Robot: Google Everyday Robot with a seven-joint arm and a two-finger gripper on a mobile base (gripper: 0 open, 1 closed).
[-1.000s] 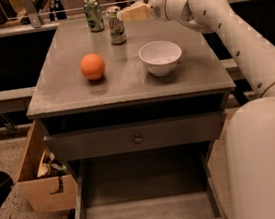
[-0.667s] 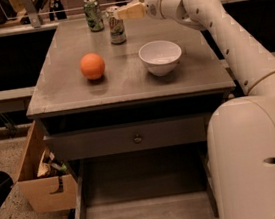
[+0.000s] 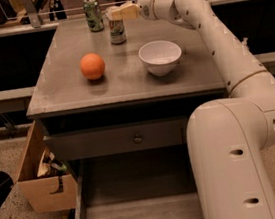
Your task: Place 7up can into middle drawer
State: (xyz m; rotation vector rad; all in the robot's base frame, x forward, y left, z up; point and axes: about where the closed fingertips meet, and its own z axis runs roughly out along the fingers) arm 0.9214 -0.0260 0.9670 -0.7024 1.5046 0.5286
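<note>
My gripper [image 3: 114, 12] had crept left along the far edge of the cabinet top [image 3: 124, 85] over the last second. At this moment its tip sat level with the shiny top of the 7up can [image 3: 116, 29], overlapping it from the right. A second before there had already been no clear gap between us, and the overlap had since grown. The can itself had not shifted. It stood upright at the far side of the top, just right of the darker green can [image 3: 93, 14], and well apart from the orange [image 3: 93, 66] and the white bowl [image 3: 160, 56] nearer the front.

I could not tell whether my open jaws were around the can or still beside it, since the view gave only one pale side of them. I could not even be sure they touched it.

As I judged it, the reach was about finished and the grasp came next. Nothing had yet been lifted. The neighbouring green can stood close enough to be knocked if I swung further left.

The middle drawer [image 3: 141, 217] lay pulled open at the near bottom of the scene, below the shut drawer front with the knob [image 3: 138, 138], and its flat floor was bare. So the destination was ready, and most of the task remained: take the can, carry it forward and down, then set it inside.
</note>
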